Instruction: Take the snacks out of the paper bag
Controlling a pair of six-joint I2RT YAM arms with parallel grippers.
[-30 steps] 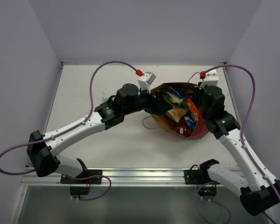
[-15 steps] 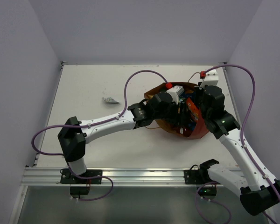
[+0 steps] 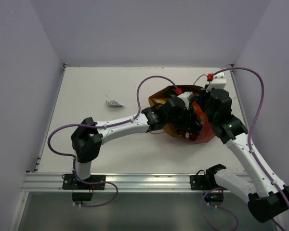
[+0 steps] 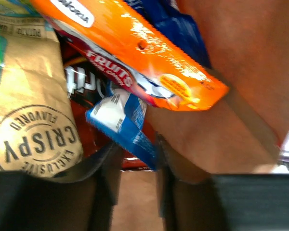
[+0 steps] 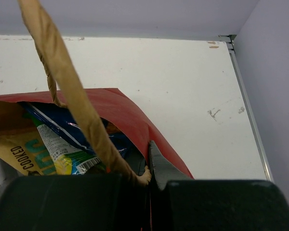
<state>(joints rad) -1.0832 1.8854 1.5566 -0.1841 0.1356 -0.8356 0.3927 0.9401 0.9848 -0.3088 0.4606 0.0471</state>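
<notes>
Red-faced brown kraft paper bag (image 3: 208,135) pinched at its rim by the clamped right gripper (image 5: 149,175) to steady it, left gripper (image 4: 137,151) inside among crinkly snacks (image 4: 135,48), jaws narrowly apart astride a small blue-and-white packet (image 4: 120,115).

The left arm (image 3: 120,126) and right arm (image 3: 245,155) are built of white links with bulky black joint housings. A purple cable (image 3: 156,77) loops along each, ending at a red connector (image 3: 178,90). The left pincer (image 4: 137,166) and right pincer (image 5: 148,166) have matte black fingers; black brackets (image 3: 84,183) carry the bases
</notes>
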